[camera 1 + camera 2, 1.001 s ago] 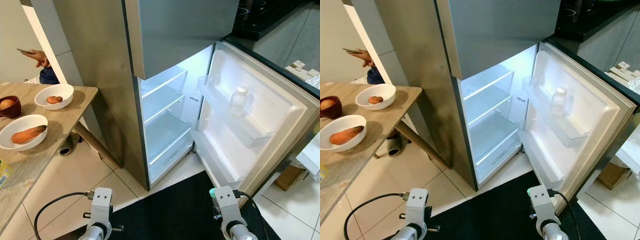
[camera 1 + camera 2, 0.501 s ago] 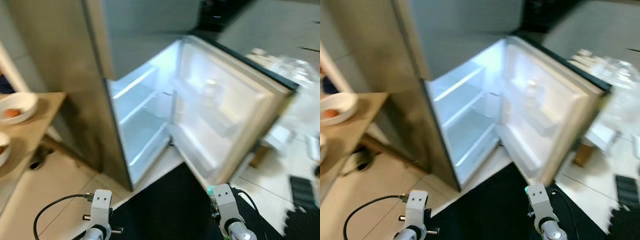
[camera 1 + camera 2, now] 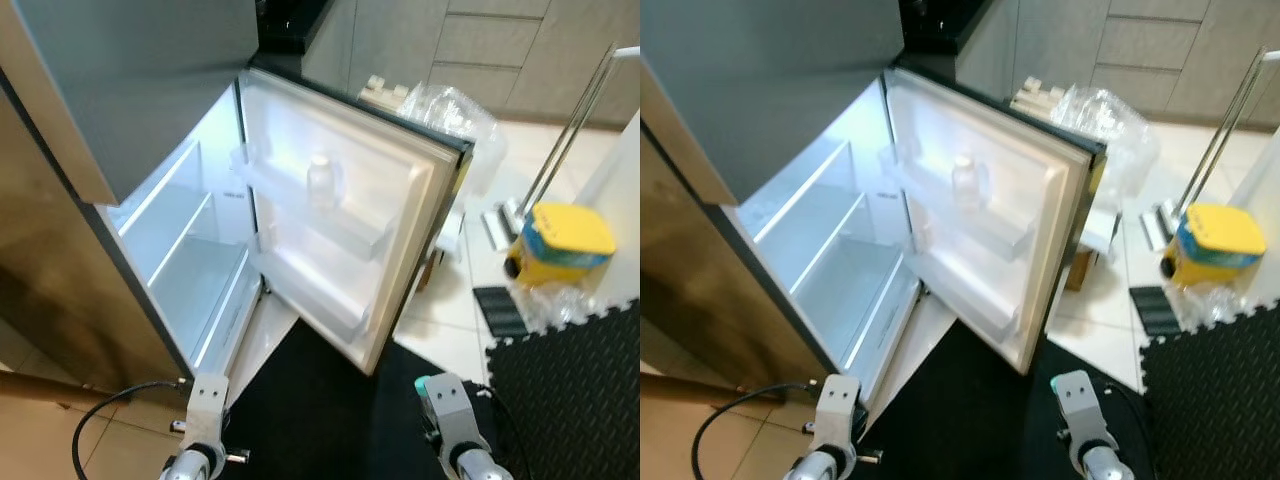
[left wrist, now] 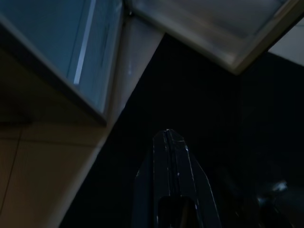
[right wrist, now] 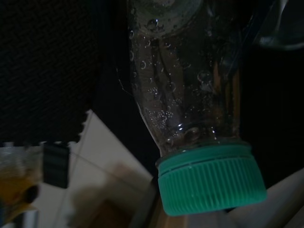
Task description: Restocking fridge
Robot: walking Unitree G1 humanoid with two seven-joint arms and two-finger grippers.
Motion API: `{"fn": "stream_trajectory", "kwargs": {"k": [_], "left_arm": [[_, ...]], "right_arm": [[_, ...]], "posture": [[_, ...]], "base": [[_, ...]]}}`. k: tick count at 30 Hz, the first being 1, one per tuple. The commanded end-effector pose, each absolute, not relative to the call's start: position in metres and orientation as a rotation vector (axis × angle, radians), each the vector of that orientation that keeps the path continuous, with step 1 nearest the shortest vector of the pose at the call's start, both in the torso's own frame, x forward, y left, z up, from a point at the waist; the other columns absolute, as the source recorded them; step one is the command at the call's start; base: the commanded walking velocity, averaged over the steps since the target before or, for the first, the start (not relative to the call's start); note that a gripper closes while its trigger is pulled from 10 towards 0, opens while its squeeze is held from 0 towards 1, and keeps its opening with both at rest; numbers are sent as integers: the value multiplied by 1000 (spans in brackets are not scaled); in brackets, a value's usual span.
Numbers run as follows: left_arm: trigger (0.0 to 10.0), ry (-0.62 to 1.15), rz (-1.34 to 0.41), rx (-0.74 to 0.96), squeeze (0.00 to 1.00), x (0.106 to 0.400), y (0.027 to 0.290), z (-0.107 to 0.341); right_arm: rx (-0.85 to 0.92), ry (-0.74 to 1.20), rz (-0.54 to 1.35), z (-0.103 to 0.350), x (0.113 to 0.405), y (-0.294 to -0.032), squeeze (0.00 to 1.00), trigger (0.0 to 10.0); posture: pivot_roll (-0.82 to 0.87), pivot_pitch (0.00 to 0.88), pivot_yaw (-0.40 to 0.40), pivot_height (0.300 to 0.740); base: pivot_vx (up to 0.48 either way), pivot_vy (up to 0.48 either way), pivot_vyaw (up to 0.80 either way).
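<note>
Fridge (image 3: 150, 120) stands ahead and to the robot's left, steel-grey outside, lower door (image 3: 345, 215) swung wide open toward the right; interior lit, glass shelves (image 3: 815, 225) bare. One clear bottle with a white cap (image 3: 320, 182) upright in the upper door rack (image 3: 315, 208). A lower door rack (image 3: 310, 290) sits below it. Second clear bottle (image 5: 190, 85), green screw cap (image 5: 211, 178), bubbles inside the wall, shows close up in the right wrist view, gripped in the right hand; the fingers themselves are too dark to make out there, but the bottle sits fixed just before the camera, and its green cap (image 3: 423, 384) peeks beside the right wrist in the head view. Right arm (image 3: 455, 440) low at the frame bottom over a black floor mat (image 3: 970, 410). Left arm (image 3: 203, 430) also low, hanging idle, cable looping off to its side; left hand (image 4: 167, 134) points down at the dark mat, fingers pressed together, holding nothing. Beige tile floor (image 3: 40, 440) to the left. To the right of the door: crumpled clear plastic (image 3: 450, 115), a yellow container with a blue band (image 3: 560, 245), a textured black foam mat (image 3: 570, 390), grey cabinet fronts (image 3: 480, 40) behind.
</note>
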State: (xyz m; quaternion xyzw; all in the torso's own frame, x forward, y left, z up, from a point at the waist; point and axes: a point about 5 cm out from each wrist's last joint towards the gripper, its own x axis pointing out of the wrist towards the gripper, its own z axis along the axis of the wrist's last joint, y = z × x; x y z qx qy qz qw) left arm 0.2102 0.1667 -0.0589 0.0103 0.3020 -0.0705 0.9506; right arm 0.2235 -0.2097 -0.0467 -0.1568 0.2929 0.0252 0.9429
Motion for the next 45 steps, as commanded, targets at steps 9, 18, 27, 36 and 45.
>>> {"fn": "stream_trajectory", "kwargs": {"k": [9,18,27,36,45], "left_arm": [[10000,631,-144,11,0,203,166,-63],[10000,615,-135,19,0,206,166,-61],[10000,595,-99,17,0,207,171,-59],[10000,584,-64,18,0,203,177,-60],[10000,523,14,26,0,198,194,-55]], "right_arm": [[-320,615,64,-53,215,-206,0,10000],[-339,605,91,-52,216,-202,0,10000],[-363,577,147,-46,229,-192,0,10000],[-377,558,188,-41,240,-183,0,10000],[-387,519,289,-31,259,-150,0,10000]], "posture": [[-137,87,51,740],[-122,87,39,740],[-78,74,-3,740],[-47,68,-28,740],[71,64,-76,740]], "base": [[0,0,-388],[0,0,0],[0,0,0],[0,0,0],[0,0,0]]}}
